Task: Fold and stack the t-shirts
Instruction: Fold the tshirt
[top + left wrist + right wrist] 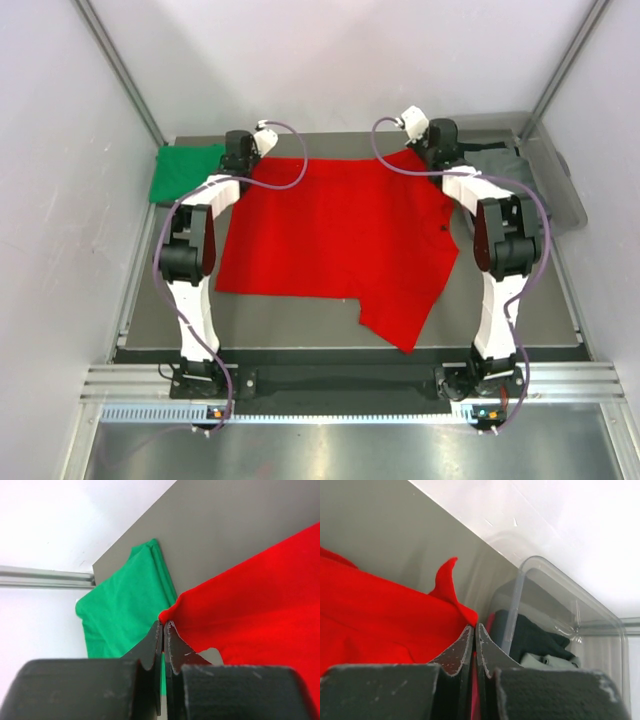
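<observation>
A bright red t-shirt (340,235) lies spread over the middle of the table, one part folded toward the front. My left gripper (163,625) is shut on its far left corner (172,611), near a folded green t-shirt (183,172), which also shows in the left wrist view (120,610). My right gripper (474,626) is shut on the red shirt's far right corner (465,612). In the top view the left gripper (243,152) and the right gripper (440,140) sit at the shirt's far edge.
A clear plastic bin (535,170) at the back right holds dark and grey clothes (535,637); its rim (517,602) is close beside my right fingers. White walls enclose the table on three sides.
</observation>
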`<state>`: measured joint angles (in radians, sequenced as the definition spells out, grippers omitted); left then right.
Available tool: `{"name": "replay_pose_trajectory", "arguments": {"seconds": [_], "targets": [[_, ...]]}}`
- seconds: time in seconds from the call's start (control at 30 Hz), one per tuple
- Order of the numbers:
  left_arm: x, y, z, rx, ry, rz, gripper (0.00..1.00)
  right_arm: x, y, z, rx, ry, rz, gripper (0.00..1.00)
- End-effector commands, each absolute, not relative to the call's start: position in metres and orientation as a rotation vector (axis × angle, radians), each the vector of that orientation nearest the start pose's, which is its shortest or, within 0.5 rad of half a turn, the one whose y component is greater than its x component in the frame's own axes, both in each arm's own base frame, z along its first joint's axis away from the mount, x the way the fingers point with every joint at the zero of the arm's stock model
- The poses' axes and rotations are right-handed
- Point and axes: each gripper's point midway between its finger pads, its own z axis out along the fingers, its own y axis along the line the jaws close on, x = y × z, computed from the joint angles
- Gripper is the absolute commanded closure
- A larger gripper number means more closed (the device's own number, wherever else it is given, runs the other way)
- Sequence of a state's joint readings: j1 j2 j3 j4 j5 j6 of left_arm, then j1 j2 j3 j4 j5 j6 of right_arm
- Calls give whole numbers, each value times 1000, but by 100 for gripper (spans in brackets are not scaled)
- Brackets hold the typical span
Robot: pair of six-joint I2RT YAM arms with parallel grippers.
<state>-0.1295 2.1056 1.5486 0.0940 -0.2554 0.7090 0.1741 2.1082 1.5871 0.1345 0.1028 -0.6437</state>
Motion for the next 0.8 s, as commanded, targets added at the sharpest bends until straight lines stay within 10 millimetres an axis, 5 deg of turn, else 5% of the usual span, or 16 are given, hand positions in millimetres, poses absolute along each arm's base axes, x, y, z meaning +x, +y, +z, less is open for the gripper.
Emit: {"name": "replay_pose_trajectory", "arguments": {"seconds": [0.0,0.77], "targets": [[594,0,173,619,1859,639,100,608,58,204,-649,1735,-404,100],[557,14,155,597,1903,608,100,514,59,192,-699,1799,-317,100]]}}
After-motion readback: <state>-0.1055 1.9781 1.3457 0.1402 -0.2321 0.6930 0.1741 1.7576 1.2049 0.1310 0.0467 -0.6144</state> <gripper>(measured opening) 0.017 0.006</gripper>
